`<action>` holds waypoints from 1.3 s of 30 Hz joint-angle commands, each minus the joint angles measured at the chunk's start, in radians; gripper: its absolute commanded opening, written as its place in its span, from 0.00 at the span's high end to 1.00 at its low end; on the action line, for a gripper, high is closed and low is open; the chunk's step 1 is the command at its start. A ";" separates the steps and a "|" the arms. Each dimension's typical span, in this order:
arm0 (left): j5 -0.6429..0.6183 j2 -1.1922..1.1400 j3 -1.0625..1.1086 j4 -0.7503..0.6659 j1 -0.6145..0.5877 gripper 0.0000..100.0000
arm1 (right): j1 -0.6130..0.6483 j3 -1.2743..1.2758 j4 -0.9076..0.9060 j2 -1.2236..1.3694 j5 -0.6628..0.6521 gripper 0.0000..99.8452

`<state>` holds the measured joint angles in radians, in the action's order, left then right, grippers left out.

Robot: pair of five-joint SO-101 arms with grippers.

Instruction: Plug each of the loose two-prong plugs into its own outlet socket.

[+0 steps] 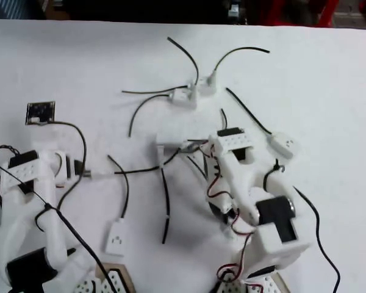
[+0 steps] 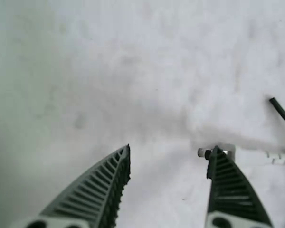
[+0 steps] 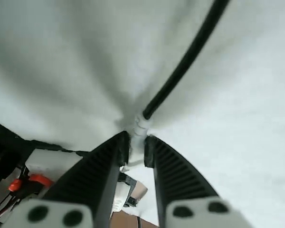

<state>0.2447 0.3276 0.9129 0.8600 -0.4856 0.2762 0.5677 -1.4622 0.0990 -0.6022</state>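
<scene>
Plugs first: your right tool [image 3: 137, 139] is clamped on one white plug [image 3: 138, 126], its fingers pressed against either side of the plug's ribbed neck. The black cable [image 3: 190, 57] runs away from it over the table [image 1: 329, 73]. In the high view this grip sits near the middle of the table.

The other plug [image 2: 217, 153] lies on the table right at the tip of one finger [image 2: 228, 190] of your left tool [image 2: 171, 149]. That tool's jaws stand wide apart with nothing between them. A metal tip pokes out past the fingertip, and you cannot tell whether plug and finger actually touch.

One white outlet socket [image 1: 116, 238] lies on the near side between your two arms, well apart from both plugs, on the end of its own black lead. A second socket [image 1: 282, 144] lies just beside your right arm, on its outer side. Farther back, two white connector bodies [image 1: 194, 91] lie touching each other, their leads curling outward. The small black board [image 1: 41, 112] near the table's left edge is your left arm's wrist camera.
</scene>
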 commanded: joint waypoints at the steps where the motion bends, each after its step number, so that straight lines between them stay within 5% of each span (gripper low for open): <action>1: -0.002 0.039 -0.005 -0.012 -0.008 0.74 | -0.008 -0.049 0.002 -0.148 0.009 0.98; 9: -0.002 0.039 -0.005 -0.012 -0.008 0.74 | 0.010 0.031 0.004 -0.243 0.066 0.98; 15: -0.002 0.039 -0.005 -0.012 -0.008 0.74 | 0.007 0.072 0.062 -0.242 0.118 0.86; 25: -0.002 0.039 -0.005 -0.012 -0.008 0.74 | 0.019 0.089 0.067 -0.242 0.222 0.86; 39: -0.002 0.039 -0.005 -0.012 -0.008 0.74 | -0.079 0.089 0.111 -0.159 0.199 0.86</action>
<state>0.2447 0.3276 0.9129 0.8600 -0.4856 0.2025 0.6598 -1.3594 -0.0882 -0.3936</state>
